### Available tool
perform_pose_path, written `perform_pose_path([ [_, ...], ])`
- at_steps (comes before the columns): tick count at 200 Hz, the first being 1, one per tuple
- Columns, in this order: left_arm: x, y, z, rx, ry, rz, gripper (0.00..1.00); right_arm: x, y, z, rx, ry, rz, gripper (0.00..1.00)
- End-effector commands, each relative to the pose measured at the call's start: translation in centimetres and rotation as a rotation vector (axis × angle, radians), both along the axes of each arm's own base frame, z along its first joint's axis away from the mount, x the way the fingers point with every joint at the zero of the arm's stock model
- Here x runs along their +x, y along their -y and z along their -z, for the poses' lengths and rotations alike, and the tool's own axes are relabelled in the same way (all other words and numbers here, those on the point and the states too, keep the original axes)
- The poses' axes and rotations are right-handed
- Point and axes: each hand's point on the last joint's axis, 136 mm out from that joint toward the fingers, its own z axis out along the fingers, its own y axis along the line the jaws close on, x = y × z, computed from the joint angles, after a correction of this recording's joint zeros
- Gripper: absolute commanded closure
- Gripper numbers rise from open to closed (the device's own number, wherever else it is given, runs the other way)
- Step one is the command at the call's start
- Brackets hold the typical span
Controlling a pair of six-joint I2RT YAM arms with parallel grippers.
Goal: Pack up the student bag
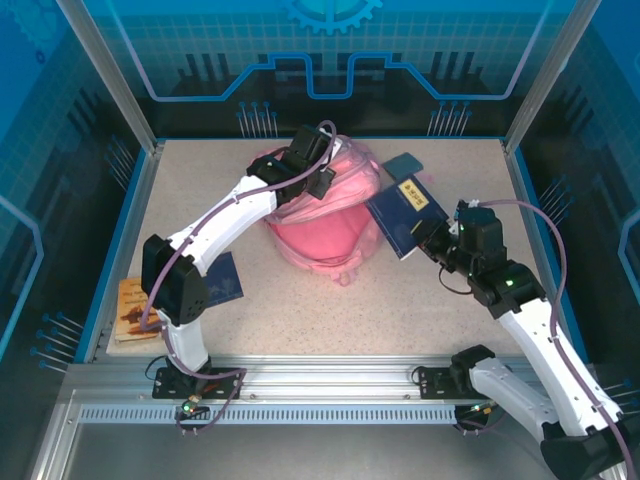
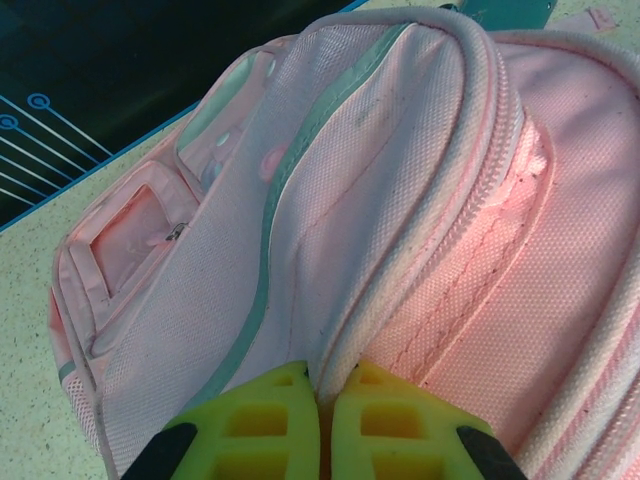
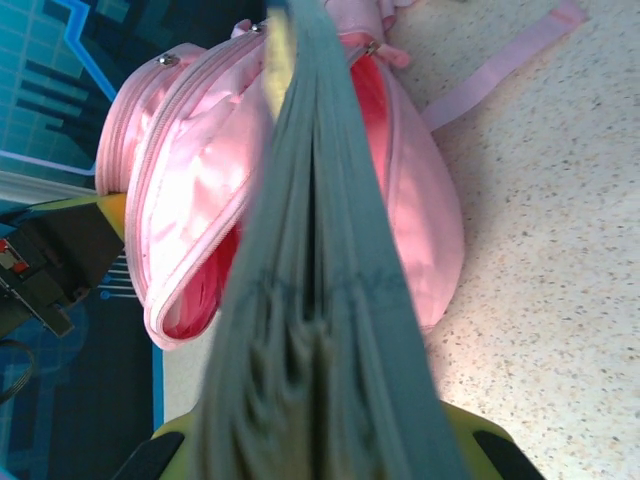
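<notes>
The student bag is a pink backpack lying at the middle back of the table with its main compartment gaping. My left gripper reaches over the bag's far top. In the left wrist view its yellow fingers are shut on a zip-edged fold of the student bag. Just right of the bag, my right gripper is shut on a dark blue book with a yellow label. In the right wrist view the book is edge-on between the jaws and points at the open student bag.
A small flat teal item lies behind the held one. Another dark blue book lies under the left arm, and an orange-brown book rests at the table's left edge. A pink strap trails on the speckled tabletop.
</notes>
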Motion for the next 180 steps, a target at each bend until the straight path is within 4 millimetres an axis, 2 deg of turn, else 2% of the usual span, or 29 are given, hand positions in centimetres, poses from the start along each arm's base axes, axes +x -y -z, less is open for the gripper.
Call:
perform_pose_path([
  [1,2.1,0.6,-5.7,-0.136,0.171,-0.067,1.00,-0.2,0.4,1.4,-0.037,-0.054,0.018,0.98],
  [12,2.0,0.7,-6.2,-0.148,0.175,-0.068,1.00,-0.1,-0.1,1.8,-0.022,-0.065,0.005,0.98],
  [21,2.0,0.8,-6.7,-0.157,0.180,-0.066,1.00,0.3,-0.7,1.4,0.003,-0.048,-0.012,0.99],
  [23,2.0,0.8,-6.7,-0.158,0.180,-0.066,1.00,0.2,-0.8,2.2,0.003,-0.064,-0.015,0.99],
  [27,1.9,0.7,-6.9,-0.161,0.181,-0.067,1.00,0.3,-1.0,2.5,0.011,-0.066,-0.022,0.99],
  [37,1.7,0.9,-7.2,-0.172,0.179,-0.061,1.00,0.8,-2.0,2.2,0.046,-0.040,-0.060,0.99],
  [82,0.4,1.5,-8.7,-0.250,0.146,-0.044,1.00,3.2,-9.0,1.6,0.237,0.018,-0.277,0.98],
  [116,-0.9,1.6,-9.9,-0.310,0.107,-0.051,1.00,6.5,-12.3,1.9,0.299,0.056,-0.281,0.98],
  [143,-1.8,1.8,-10.8,-0.357,0.087,-0.047,1.00,9.5,-13.5,3.7,0.304,0.059,-0.218,0.98],
  [152,-1.9,1.9,-10.9,-0.367,0.081,-0.045,1.00,10.6,-14.1,3.7,0.319,0.085,-0.200,0.98],
  [174,-2.1,2.0,-10.9,-0.374,0.068,-0.041,1.00,12.3,-15.1,5.8,0.306,0.058,-0.157,0.98],
  [176,-2.1,2.0,-10.9,-0.373,0.068,-0.041,1.00,12.8,-15.4,5.0,0.315,0.076,-0.158,0.98],
  [180,-2.1,2.0,-10.9,-0.374,0.067,-0.042,1.00,13.2,-15.6,4.9,0.318,0.079,-0.152,0.98],
])
